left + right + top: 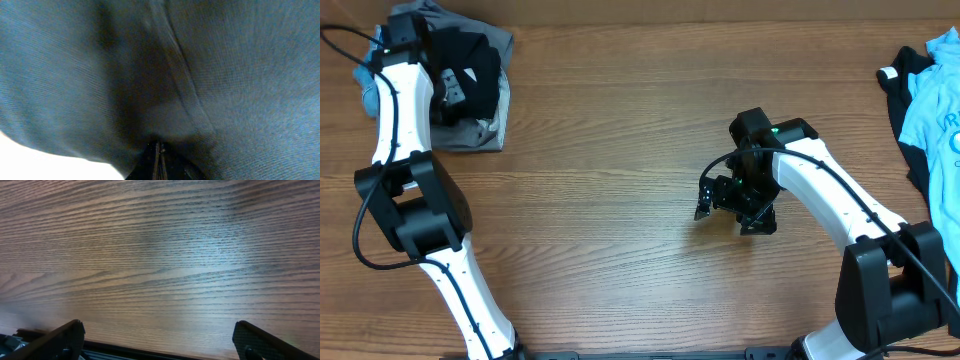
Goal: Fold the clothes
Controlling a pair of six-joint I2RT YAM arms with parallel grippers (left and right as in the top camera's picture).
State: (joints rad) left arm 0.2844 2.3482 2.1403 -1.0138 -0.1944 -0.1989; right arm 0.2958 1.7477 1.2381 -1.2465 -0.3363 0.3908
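Clothes (470,95) lay heaped at the ten o'clock corner of the table (620,120), their dark fabric filling my left wrist view. My left gripper (159,159) was pinched together on a fold of that heap. My right gripper (732,218) hung spread wide over bare wood toward four o'clock. As I judged it, so small a pinch could slip, or drag several garments up together.
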